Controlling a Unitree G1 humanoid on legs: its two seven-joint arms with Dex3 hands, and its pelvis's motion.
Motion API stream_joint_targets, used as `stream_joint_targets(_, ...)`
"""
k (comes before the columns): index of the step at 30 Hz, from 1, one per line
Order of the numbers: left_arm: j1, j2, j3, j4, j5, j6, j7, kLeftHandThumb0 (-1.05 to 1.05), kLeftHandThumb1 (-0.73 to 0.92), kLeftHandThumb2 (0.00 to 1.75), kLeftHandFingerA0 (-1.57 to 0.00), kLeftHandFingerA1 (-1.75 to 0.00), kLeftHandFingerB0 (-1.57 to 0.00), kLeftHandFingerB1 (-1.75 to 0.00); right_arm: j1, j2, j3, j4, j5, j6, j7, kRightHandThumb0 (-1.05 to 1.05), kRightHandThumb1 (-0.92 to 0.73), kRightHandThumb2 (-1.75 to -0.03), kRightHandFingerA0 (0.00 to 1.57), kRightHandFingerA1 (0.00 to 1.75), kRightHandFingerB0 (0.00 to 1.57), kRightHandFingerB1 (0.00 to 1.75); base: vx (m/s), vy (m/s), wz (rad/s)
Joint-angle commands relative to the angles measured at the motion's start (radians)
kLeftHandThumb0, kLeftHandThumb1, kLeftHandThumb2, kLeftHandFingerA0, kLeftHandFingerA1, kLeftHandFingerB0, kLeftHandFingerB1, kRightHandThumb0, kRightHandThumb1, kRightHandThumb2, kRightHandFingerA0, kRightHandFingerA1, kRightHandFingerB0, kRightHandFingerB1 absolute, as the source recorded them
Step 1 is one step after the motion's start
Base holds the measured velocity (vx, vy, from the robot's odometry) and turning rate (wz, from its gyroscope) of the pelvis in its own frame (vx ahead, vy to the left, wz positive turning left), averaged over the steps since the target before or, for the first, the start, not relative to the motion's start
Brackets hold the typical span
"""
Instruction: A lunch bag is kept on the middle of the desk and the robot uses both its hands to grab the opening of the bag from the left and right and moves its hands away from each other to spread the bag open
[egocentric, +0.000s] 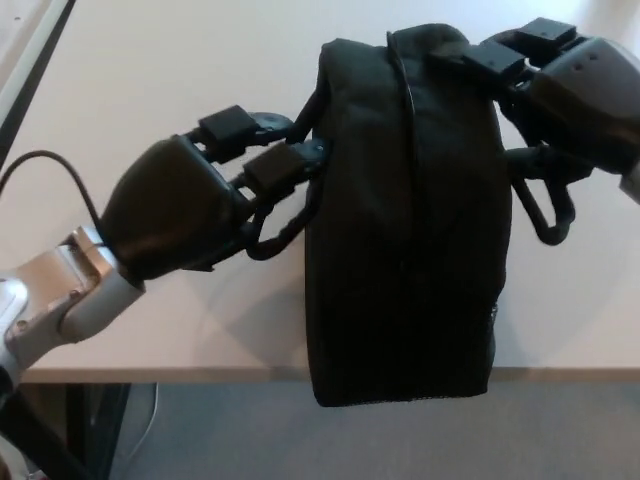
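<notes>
The black lunch bag (400, 230) stands on the pale desk (150, 80), its near end overhanging the front edge. A zipper seam (411, 120) runs along its top. My left hand (190, 210) is against the bag's left side, its fingers (285, 165) spread and touching the wall, and the left carry handle (275, 238) loops just under them. My right hand (575, 90) lies over the bag's top right, its fingers (495, 58) reaching toward the seam. The right handle (548, 215) hangs below it. Neither hand is visibly closed on the fabric.
The desk's front edge (180, 375) runs across the bottom, with grey floor (220, 430) below. A dark strip (30, 70) borders the desk at far left. A thin black cable (45, 160) arcs by my left forearm.
</notes>
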Motion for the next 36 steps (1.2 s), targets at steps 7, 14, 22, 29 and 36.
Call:
stream_joint_targets(7, -0.128, -0.016, -0.257, 0.074, 0.373, 0.090, 0.453, -0.03, 0.53, 0.56, -0.29, -0.36, -0.25, -0.31, -0.131, 0.013, 0.248, 0.111, -0.290, -0.050, -0.147, -0.31, -0.52, -0.56, 0.33, 0.32, 0.13, 0.29, 0.00, 0.000, 0.00)
stream_joint_targets(14, -0.131, -0.008, -0.275, 0.103, 0.347, 0.097, 0.485, 0.03, 0.35, 0.86, -0.19, -0.52, -0.09, -0.48, -0.148, 0.017, 0.305, 0.139, -0.313, -0.053, -0.215, -0.36, -0.57, -0.57, 0.35, 0.32, 0.15, 0.29, 0.00, 0.000, 0.00)
stream_joint_targets(22, -0.135, 0.013, -0.298, 0.120, 0.352, 0.108, 0.523, 0.06, 0.52, 0.58, -0.32, -0.35, -0.20, -0.31, -0.165, 0.022, 0.373, 0.178, -0.339, -0.061, -0.312, -0.44, -0.66, -0.61, 0.38, 0.34, 0.25, 0.31, 0.00, 0.000, 0.00)
stream_joint_targets(29, -0.136, 0.021, -0.315, 0.147, 0.370, 0.106, 0.574, 0.08, 0.49, 0.61, -0.39, -0.38, -0.27, -0.34, -0.173, 0.028, 0.416, 0.219, -0.353, -0.067, -0.353, -0.35, -0.61, -0.59, 0.39, 0.34, 0.31, 0.32, 0.00, 0.000, 0.00)
stream_joint_targets(36, -0.126, 0.063, -0.320, 0.123, 0.379, 0.091, 0.535, 0.06, 0.51, 0.62, -0.31, -0.37, -0.21, -0.32, -0.157, 0.010, 0.425, 0.204, -0.353, -0.073, -0.347, -0.26, -0.56, -0.57, 0.37, 0.32, 0.28, 0.31, 0.00, 0.000, 0.00)
